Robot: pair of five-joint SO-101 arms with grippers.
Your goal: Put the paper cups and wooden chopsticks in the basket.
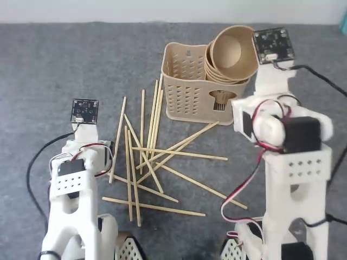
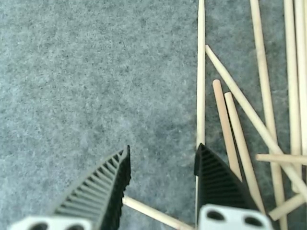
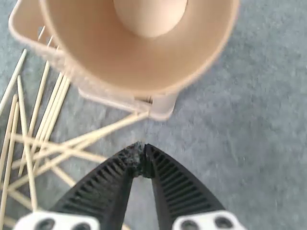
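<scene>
Paper cups (image 1: 233, 54) sit stacked and tilted in basket (image 1: 184, 89) near tabletop's far edge. Chopsticks (image 1: 146, 157) scattered mid-tabletop. Left gripper (image 2: 163, 148) released above them, right gripper (image 3: 141, 146) clenched, empty.

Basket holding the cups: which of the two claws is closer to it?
Right. The right gripper hangs shut off a corner of the basket, by the paper cups. The left gripper is open at the left edge of the chopsticks, farther away.
</scene>
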